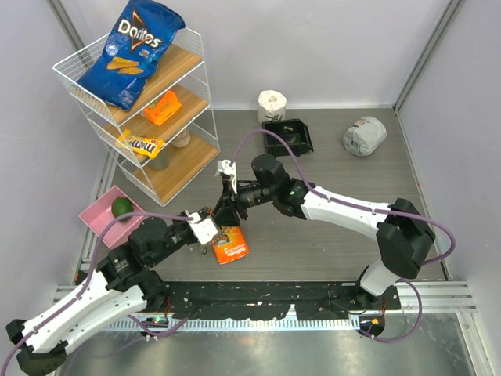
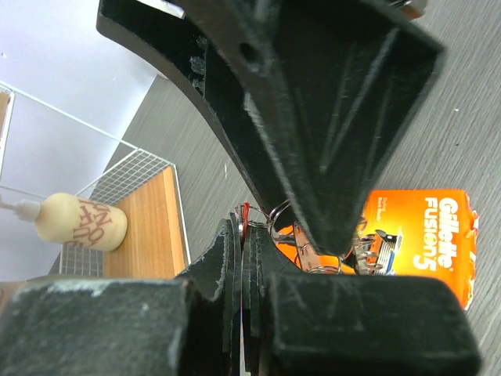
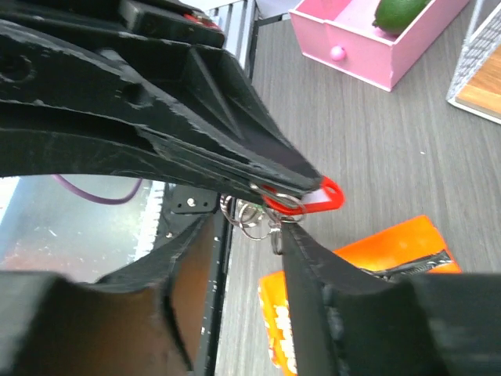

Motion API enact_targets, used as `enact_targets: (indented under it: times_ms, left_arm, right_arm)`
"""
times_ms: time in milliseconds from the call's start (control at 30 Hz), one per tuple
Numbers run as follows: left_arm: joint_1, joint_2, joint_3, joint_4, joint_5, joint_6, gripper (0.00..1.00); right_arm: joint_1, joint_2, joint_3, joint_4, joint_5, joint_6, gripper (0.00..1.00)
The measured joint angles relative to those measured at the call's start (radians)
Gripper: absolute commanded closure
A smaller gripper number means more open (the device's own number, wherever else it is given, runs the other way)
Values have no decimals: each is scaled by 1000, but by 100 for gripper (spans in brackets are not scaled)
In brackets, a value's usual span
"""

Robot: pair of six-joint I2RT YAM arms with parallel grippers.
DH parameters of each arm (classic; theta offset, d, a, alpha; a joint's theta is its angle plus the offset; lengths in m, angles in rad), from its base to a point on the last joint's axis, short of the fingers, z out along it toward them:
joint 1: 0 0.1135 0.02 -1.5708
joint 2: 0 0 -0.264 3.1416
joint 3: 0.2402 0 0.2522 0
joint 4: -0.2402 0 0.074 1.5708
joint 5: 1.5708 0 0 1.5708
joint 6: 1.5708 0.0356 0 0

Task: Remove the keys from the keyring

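Hanging in the air between the two arms, the keyring [image 3: 249, 213] shows as a small cluster of thin wire loops. A red tag [image 3: 317, 196] sits at its side, and what look like tiny keys [image 3: 275, 239] dangle below, too small to tell apart. The bunch is above the orange razor pack [image 1: 232, 245], toward the near left part of the tabletop [image 1: 313, 251]. The left gripper [image 2: 241, 235] has its jaws pressed fully together on the red tag and carries the bunch. The right gripper [image 3: 252, 244] has its fingers a modest way apart, one on each side of the loops, gripping nothing. The step in hand looks like working one key off. Next, the right jaws would need to close on a single key and slide it round the loop's split while the left arm holds firm.
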Motion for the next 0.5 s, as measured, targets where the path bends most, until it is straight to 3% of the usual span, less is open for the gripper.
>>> enact_targets:
  times_ms: [233,500]
  left_arm:
    - [3,9,-2,1,8,11,100]
    - [3,8,-1,28,38,14,100]
  right_arm:
    - [16,-37,-40,19,-11,-25,44]
    - [14,-178,-201,135,33,-45,43]
